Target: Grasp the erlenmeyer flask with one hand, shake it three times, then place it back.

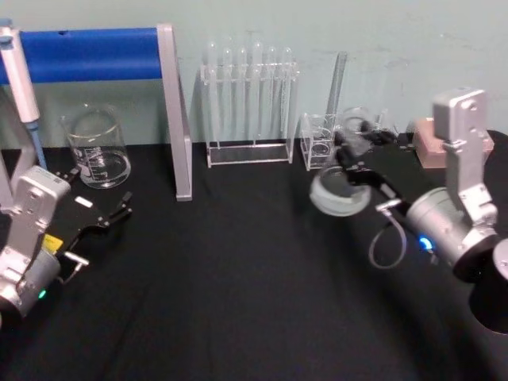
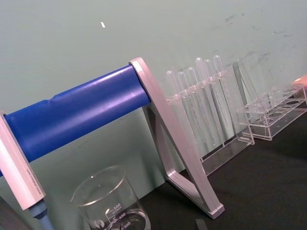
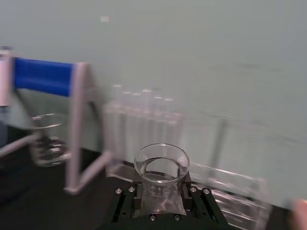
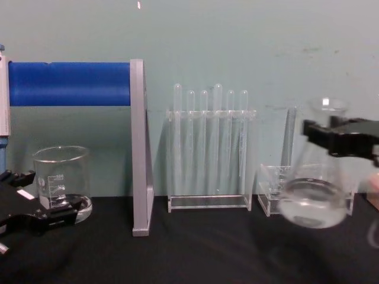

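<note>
The erlenmeyer flask (image 1: 340,194) is a clear glass cone. It hangs above the black table at the right, its wide base tipped toward me. My right gripper (image 1: 359,165) is shut on its narrow neck. In the chest view the flask (image 4: 312,195) floats in front of a small clear rack, with the black right gripper (image 4: 340,135) clamped just under the rim. The right wrist view looks down on the flask's rim (image 3: 161,165) between the fingers (image 3: 125,203). My left gripper (image 1: 119,208) rests open at the far left of the table, near the beaker.
A squat glass beaker (image 1: 97,149) stands at the back left under a blue bar on grey legs (image 1: 176,119). A test tube rack (image 1: 248,107) is at the back centre. A small clear rack (image 1: 317,143) and a pink block (image 1: 432,147) sit behind the flask.
</note>
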`<state>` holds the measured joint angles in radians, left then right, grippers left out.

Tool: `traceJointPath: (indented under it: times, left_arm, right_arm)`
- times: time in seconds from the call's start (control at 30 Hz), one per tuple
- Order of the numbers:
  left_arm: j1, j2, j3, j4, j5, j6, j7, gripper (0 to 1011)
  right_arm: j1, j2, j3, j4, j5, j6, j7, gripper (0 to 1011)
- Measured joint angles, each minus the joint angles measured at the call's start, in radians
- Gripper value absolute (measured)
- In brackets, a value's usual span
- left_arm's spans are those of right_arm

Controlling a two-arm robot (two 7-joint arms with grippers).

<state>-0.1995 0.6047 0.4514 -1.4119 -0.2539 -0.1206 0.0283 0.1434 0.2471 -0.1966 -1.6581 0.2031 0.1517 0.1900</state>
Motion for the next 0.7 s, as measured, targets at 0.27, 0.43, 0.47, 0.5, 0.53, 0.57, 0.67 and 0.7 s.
traceJointPath:
  times: [0.27, 0.43, 0.47, 0.5, 0.53, 0.57, 0.67, 0.7]
  left_arm:
    - [0.0, 0.0, 0.0, 0.0, 0.0, 0.0, 0.0, 1001]
    - [0.0, 0.0, 0.0, 0.0, 0.0, 0.0, 0.0, 1001]
    - [0.0, 0.0, 0.0, 0.0, 0.0, 0.0, 0.0, 1001]
    - [0.0, 0.0, 0.0, 0.0, 0.0, 0.0, 0.0, 1001]
    - [0.0, 0.0, 0.0, 0.0, 0.0, 0.0, 0.0, 1001]
    - [0.0, 0.0, 0.0, 0.0, 0.0, 0.0, 0.0, 1001]
    - [0.0, 0.0, 0.0, 0.0, 0.0, 0.0, 0.0, 1001]
    - [0.0, 0.0, 0.0, 0.0, 0.0, 0.0, 0.0, 1001]
  right_arm:
    - [0.043, 0.015, -0.107, 0.02, 0.021, -0.015, 0.136, 453]
    - [0.062, 0.022, -0.158, 0.026, 0.034, -0.019, 0.186, 453]
    - [0.068, 0.022, -0.172, 0.03, 0.038, -0.021, 0.197, 453]
    - [0.071, 0.022, -0.178, 0.032, 0.039, -0.021, 0.2, 453]
    - [0.077, 0.021, -0.186, 0.035, 0.042, -0.023, 0.204, 453]
    - [0.08, 0.021, -0.191, 0.036, 0.044, -0.023, 0.206, 453]
    - [0.087, 0.021, -0.202, 0.04, 0.05, -0.023, 0.205, 453]
    - [0.088, 0.021, -0.204, 0.041, 0.051, -0.023, 0.203, 453]
